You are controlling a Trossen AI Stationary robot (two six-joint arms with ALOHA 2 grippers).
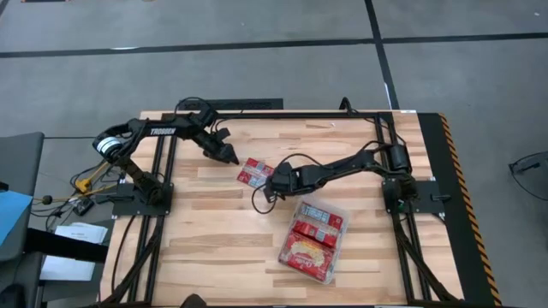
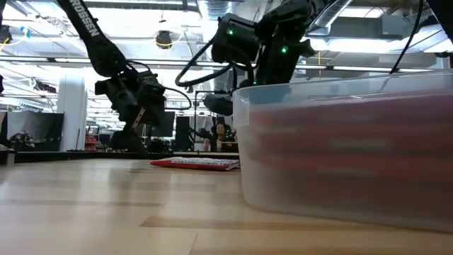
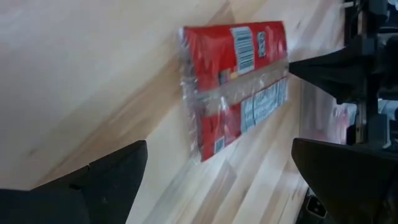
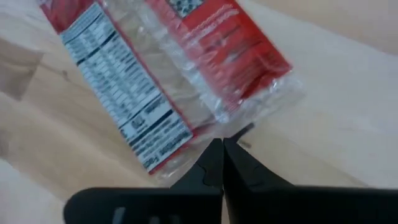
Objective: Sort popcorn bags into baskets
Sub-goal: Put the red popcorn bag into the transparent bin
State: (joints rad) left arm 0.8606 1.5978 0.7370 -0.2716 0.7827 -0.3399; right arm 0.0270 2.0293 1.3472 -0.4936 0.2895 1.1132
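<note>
Light wooden table, planked top with a black frame along the edges, standing on grey floor. Directly on the wood: one red popcorn bag lying flat near the middle, label side up with clear wrapper margins, alone. Toward the near right, a clear plastic tray sits on the planks, angled to the table edges, red packets visible inside. Both arm bases are mounted at the table's left and right sides.
</note>
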